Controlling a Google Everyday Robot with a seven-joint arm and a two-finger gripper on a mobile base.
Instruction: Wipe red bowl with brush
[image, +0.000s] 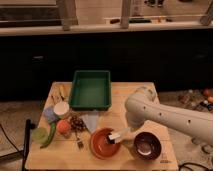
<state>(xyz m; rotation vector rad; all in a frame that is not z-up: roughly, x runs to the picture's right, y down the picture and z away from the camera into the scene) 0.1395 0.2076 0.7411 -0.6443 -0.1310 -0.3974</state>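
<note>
A: Where is the gripper (123, 133) now?
B: At the right rim of the red bowl (102, 145), near the front of the counter (125, 105). Its jaws are closed on the brush (115, 136), which reaches over the bowl.
A: What can go wrong?
B: I think a hard push can slide the bowl, or the arm (165, 117) can knock the dark bowl (146, 145) just beside.

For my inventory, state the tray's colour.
The tray is green, per the camera view; the end effector is just right of the red bowl.
</note>
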